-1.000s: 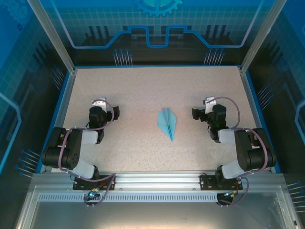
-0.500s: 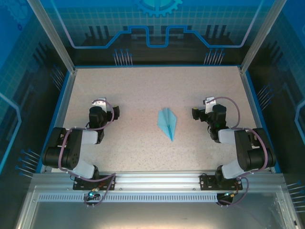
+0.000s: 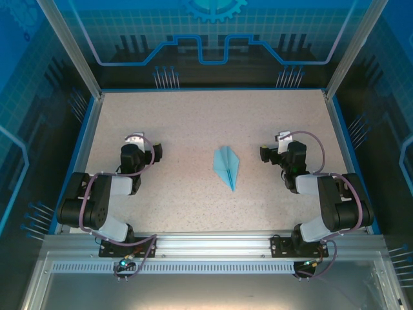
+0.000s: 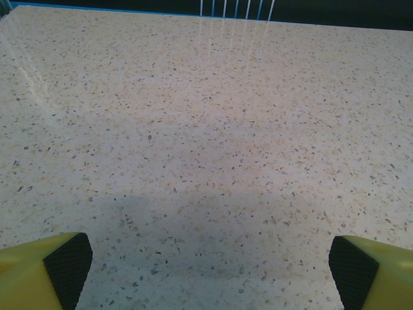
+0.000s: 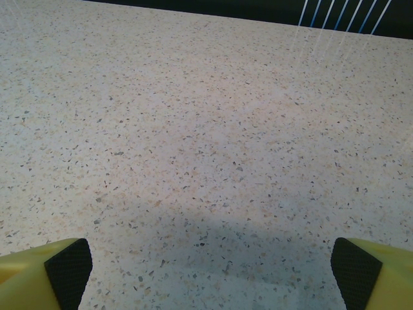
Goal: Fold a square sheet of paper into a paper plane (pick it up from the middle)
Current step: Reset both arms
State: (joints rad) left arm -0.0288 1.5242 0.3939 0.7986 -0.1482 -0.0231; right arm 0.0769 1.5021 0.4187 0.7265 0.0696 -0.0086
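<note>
A light-blue paper plane (image 3: 226, 166) lies flat in the middle of the speckled table (image 3: 193, 123), its point toward the near edge. The square sheet of paper is no longer a flat square; it is this folded dart. My left gripper (image 3: 135, 143) hovers on the left, well apart from the plane. In the left wrist view the left gripper (image 4: 210, 268) is open over bare table, its black pads (image 4: 68, 266) far apart. My right gripper (image 3: 281, 143) sits to the plane's right, apart from it. The right wrist view has the right gripper (image 5: 211, 268) open with nothing between its pads (image 5: 353, 270).
Blue rails and aluminium posts (image 3: 70, 55) frame the table. A dark back wall with white pins (image 3: 166, 77) stands beyond the far edge. An aluminium rail (image 3: 206, 245) carries both arm bases at the near edge.
</note>
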